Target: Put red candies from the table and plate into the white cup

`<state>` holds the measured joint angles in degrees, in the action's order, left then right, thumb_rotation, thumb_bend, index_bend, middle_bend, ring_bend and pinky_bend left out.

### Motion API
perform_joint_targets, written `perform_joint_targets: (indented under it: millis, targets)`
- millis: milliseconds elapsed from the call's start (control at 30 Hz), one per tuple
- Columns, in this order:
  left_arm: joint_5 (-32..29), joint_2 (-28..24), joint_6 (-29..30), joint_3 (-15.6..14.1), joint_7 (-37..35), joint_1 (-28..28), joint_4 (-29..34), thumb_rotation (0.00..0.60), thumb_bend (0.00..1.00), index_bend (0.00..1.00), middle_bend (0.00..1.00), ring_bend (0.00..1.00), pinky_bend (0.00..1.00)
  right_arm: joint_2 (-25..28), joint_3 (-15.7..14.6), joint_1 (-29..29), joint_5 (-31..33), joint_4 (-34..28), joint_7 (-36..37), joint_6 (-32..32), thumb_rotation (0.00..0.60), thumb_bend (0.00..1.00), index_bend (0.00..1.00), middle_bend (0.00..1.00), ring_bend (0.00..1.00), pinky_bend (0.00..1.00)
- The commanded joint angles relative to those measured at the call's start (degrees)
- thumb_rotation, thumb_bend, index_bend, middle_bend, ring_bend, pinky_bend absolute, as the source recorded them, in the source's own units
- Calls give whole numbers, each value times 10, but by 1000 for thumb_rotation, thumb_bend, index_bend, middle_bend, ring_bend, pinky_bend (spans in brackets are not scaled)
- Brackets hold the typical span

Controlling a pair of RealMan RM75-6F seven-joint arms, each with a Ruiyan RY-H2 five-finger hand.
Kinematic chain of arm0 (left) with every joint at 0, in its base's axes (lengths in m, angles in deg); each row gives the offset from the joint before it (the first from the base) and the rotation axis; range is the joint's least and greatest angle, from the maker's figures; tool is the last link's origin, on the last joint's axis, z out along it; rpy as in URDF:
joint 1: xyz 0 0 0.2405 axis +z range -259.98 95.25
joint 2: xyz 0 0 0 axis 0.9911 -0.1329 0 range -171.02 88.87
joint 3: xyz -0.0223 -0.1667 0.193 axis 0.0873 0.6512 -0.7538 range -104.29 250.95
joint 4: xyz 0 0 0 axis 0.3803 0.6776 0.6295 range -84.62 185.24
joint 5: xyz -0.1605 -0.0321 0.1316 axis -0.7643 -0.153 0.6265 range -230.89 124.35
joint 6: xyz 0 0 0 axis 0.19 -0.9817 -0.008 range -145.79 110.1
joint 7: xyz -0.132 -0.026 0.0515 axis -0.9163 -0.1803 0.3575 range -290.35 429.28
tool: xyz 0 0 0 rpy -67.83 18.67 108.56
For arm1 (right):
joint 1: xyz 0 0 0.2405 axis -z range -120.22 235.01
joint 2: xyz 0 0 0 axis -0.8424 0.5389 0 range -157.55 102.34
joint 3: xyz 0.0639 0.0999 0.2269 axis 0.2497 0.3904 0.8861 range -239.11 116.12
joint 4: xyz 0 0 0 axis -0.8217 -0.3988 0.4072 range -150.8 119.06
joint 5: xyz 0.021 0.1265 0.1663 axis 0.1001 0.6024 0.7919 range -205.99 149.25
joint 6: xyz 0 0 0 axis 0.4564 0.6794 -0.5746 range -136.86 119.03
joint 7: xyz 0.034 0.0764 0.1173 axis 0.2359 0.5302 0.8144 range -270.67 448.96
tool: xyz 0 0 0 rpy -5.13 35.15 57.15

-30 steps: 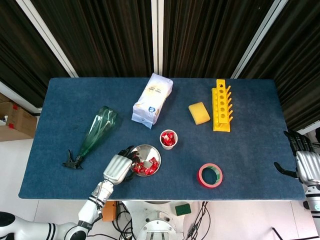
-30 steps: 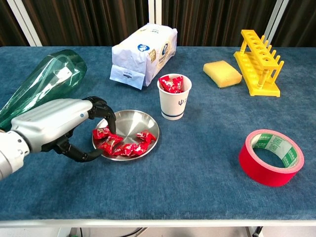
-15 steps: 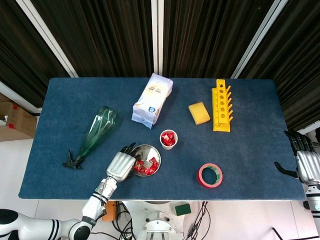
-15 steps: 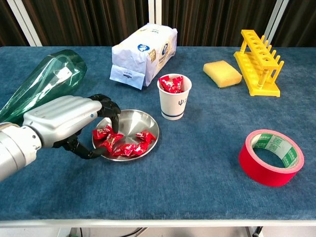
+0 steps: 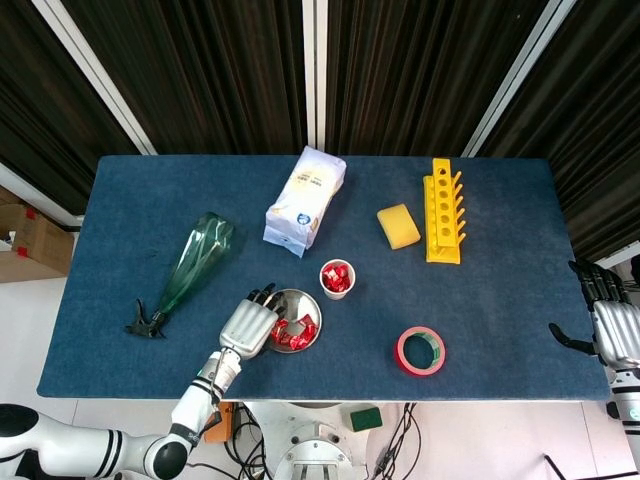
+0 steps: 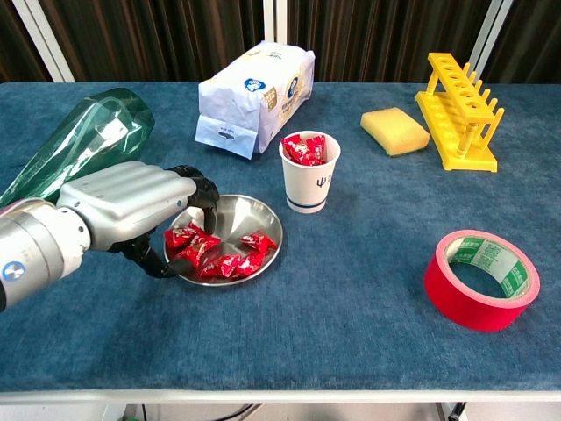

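The white cup [image 6: 308,180] stands mid-table with red candies [image 6: 306,147] heaped at its top; it also shows in the head view [image 5: 337,279]. Just to its front left is the steel plate [image 6: 238,215], with several red candies [image 6: 221,256] along its near side. My left hand [image 6: 131,206] hangs over the plate's left part, its fingers curled down onto the candies and the thumb below them. Whether a candy is pinched is hidden. My right hand [image 5: 610,328] stays off the table's right edge, fingers apart and holding nothing.
A green plastic bottle [image 6: 83,145] lies at the left behind my left hand. A white bag [image 6: 254,96] sits behind the cup. At the back right are a yellow sponge [image 6: 394,130] and a yellow rack [image 6: 460,110]. A red tape roll [image 6: 480,279] lies front right.
My left hand has moved right and forward over the plate, and its fingers have come down onto the candies. The right hand has not moved.
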<state>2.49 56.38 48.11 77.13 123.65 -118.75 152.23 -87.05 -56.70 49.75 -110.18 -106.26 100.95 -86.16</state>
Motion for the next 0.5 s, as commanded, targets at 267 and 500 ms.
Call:
perform_joint_targets:
  millis: [267,500]
  targets:
    - [-39,4,10,5,31,-24,6,600,285,380,132,24,209,0,0,-1,0,1,1,2,600,221,0,0,0,0]
    - [-46,5,13,2,39,-37,5,600,285,418,132,23,204,-1,-1,-1,0,0,-3,2,600,221,0,0,0,0]
